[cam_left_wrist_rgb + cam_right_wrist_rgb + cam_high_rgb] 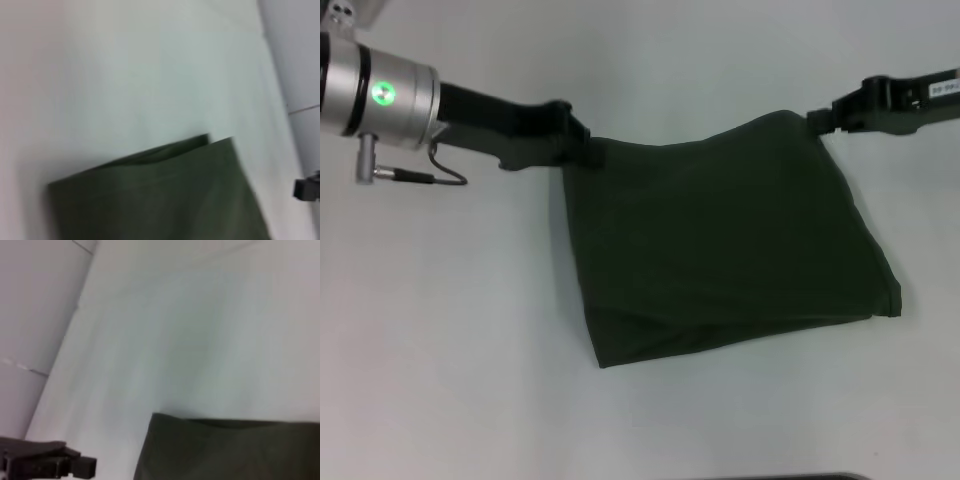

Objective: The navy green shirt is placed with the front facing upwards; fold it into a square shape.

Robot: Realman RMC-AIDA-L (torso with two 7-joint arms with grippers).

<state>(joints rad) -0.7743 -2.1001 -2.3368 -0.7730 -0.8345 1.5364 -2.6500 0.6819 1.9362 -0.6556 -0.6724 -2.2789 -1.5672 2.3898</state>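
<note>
A plain white bench (440,330) carries the navy green shirt (720,240), folded to a rough square of dark olive cloth near the middle, no lettering showing. The left gripper (588,152) is shut and empty above its far left corner; the right gripper (817,122) is shut and empty above the far right corner.
</note>
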